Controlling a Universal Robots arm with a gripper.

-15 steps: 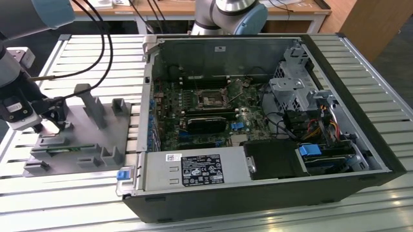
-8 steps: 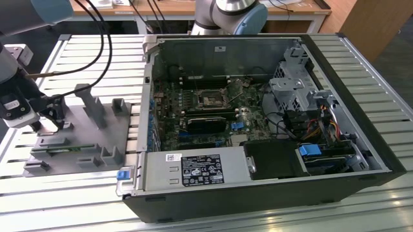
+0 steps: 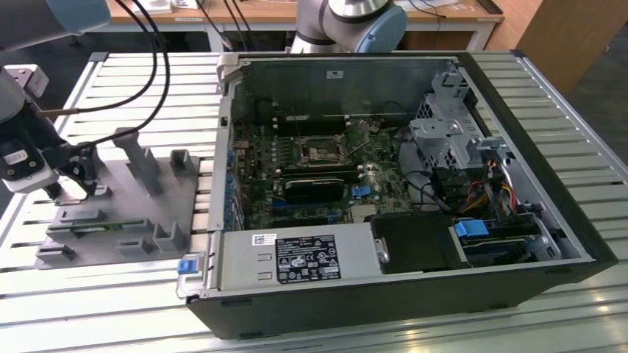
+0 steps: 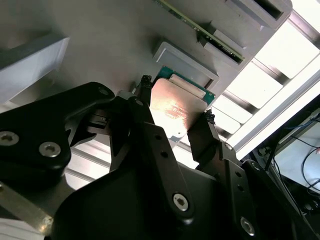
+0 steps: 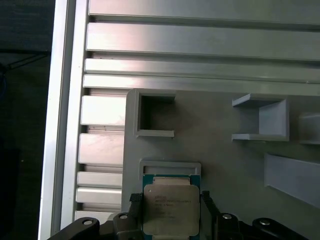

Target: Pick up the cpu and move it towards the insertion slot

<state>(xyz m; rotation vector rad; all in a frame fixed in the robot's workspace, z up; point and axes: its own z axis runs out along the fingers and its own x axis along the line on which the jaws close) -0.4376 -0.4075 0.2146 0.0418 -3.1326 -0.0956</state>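
The cpu (image 5: 169,210), a small square chip with a silvery top and green rim, is held above a shallow pocket of the grey plastic fixture (image 5: 225,165). In both wrist views my gripper (image 4: 176,100) straddles it, with one black fingertip against each of two opposite edges. It is raised clear of the pocket. In the exterior view my gripper (image 3: 76,180) hangs over the fixture's (image 3: 118,213) edge at the exterior view's left. The insertion slot (image 3: 322,152), a shiny square frame with a dark centre, sits on the motherboard inside the open computer case (image 3: 530,147).
A thin green memory stick (image 3: 93,226) rests in a fixture slot near the cpu. Upright grey posts (image 3: 137,158) rise from the fixture. The case wall (image 3: 220,147) stands between fixture and motherboard. Black cables (image 3: 157,66) hang above the slatted table.
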